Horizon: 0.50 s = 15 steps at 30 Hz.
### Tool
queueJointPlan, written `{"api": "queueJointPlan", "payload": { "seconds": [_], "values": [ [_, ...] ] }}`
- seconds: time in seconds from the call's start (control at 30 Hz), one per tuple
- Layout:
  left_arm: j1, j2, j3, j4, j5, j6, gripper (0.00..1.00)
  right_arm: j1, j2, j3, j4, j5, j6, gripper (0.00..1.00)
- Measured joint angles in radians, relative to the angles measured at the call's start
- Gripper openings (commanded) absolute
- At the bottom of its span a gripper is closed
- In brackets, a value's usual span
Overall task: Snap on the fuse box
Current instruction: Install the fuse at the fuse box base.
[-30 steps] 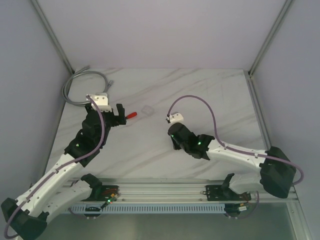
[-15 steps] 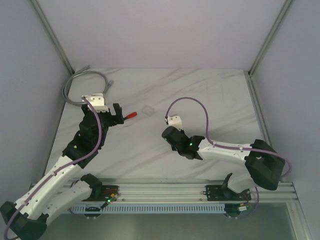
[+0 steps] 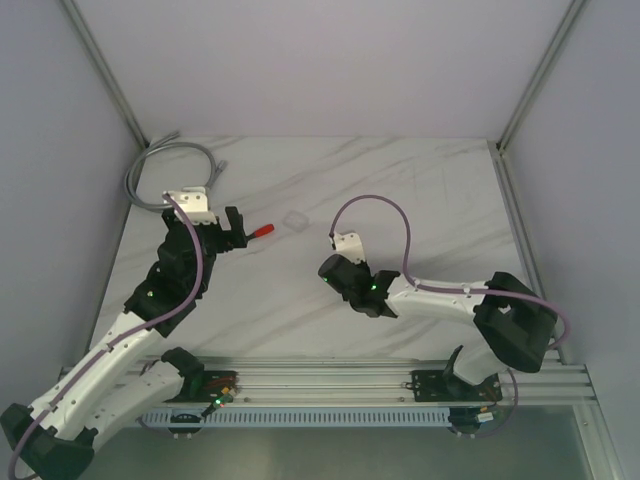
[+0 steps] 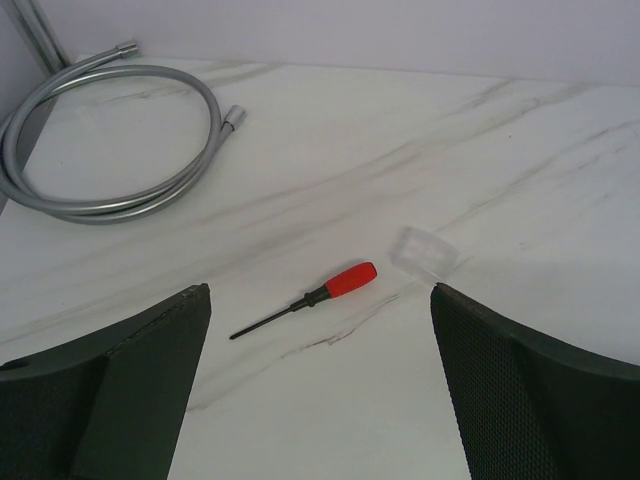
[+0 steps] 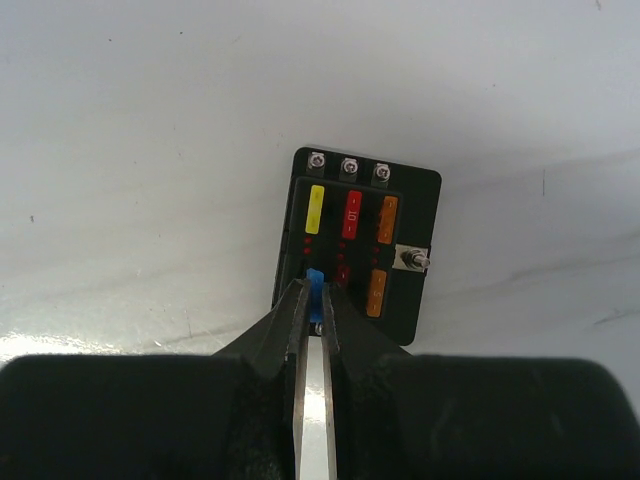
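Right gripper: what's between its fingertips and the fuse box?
A blue fuse, pinched by the right gripper at the fuse box; shown in the right wrist view.

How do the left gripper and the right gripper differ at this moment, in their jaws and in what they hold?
The left gripper has its jaws wide open; the right gripper has them nearly shut. The left gripper holds nothing and hangs above a red-handled screwdriver and a clear cover; the right gripper pinches a blue fuse at the fuse box. Only the right gripper points down at the white table.
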Motion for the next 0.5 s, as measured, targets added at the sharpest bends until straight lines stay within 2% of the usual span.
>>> {"api": "queueJointPlan", "payload": {
  "seconds": [0.5],
  "values": [
    [0.001,-0.009,-0.004,0.000,0.000,0.000,1.00,0.000,0.000,0.024,-0.023,0.014,0.039,0.00]
  ]
}}
